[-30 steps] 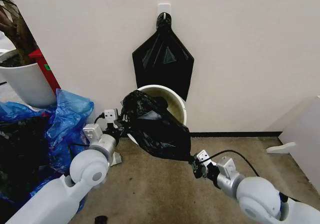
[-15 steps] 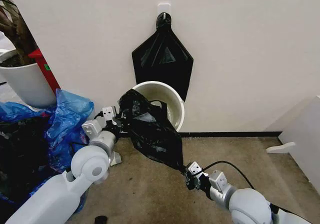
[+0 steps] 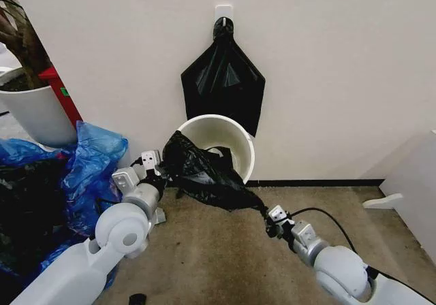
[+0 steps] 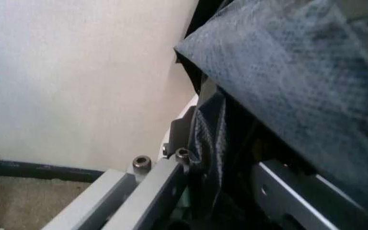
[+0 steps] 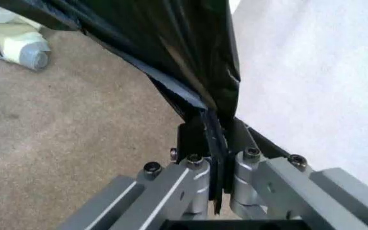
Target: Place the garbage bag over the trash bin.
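Observation:
The trash bin (image 3: 238, 138), small, round and white, leans against the wall with its mouth tipped toward me. The garbage bag (image 3: 204, 175), glossy black, is stretched across the bin's near rim between both grippers. My left gripper (image 3: 161, 172) is shut on the bag's left end beside the bin. My right gripper (image 3: 268, 218) is shut on the bag's lower right corner, low over the carpet. In the left wrist view the bag (image 4: 286, 72) drapes over the left gripper (image 4: 203, 143). In the right wrist view the bag's edge (image 5: 171, 38) is pinched in the right gripper (image 5: 214, 129).
Another black bag (image 3: 223, 84) hangs from a wall hook above the bin. Blue plastic bags (image 3: 88, 162) pile up at the left, behind them a large white planter (image 3: 34, 114). A white cabinet (image 3: 415, 182) stands at the right. Brown carpet (image 3: 204, 264) lies open ahead.
The right gripper has moved right and slightly down, pulling the bag flatter and lower. More of the bin's mouth shows. The left gripper has barely moved.

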{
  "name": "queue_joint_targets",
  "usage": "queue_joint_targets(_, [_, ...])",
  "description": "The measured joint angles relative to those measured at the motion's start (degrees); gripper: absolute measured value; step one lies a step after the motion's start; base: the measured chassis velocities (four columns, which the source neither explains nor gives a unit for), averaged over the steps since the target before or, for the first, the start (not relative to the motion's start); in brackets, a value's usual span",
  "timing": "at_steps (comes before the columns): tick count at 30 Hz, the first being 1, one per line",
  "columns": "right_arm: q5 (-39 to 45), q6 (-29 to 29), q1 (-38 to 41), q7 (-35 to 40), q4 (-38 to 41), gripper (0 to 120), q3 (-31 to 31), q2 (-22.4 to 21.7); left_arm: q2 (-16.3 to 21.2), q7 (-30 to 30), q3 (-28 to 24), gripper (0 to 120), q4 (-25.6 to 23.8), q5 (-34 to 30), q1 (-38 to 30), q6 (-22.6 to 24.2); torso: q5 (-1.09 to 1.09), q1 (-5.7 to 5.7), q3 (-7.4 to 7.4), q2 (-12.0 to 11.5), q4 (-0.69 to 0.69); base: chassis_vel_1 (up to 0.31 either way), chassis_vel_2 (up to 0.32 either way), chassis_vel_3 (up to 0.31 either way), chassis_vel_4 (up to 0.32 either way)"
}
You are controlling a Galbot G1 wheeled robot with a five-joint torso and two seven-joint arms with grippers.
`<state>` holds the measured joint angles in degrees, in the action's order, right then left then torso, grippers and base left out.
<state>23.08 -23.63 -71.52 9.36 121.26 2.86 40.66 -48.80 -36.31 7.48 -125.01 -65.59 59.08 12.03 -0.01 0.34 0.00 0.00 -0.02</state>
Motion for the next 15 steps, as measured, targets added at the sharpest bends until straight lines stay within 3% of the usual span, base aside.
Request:
queue_joint_targets(5, [1.6,-0.8,-1.6,0.4,1.8,0,1.5,-0.3,0.0,0.1,0.0,1,0.0,0.5,0.2,0.0,0.01,0.00,0.00,0.0,0.00,0.000,0.000,0.000,0.000])
queue_joint_targets(15, [2.0,-0.2,-8.9,0.1,10.0,34,5.1,-2.3,-0.1,-0.9,0.0,1,1.7,1.7,-1.0,-0.2,0.01,0.00,0.00,0.0,0.00,0.000,0.000,0.000,0.000])
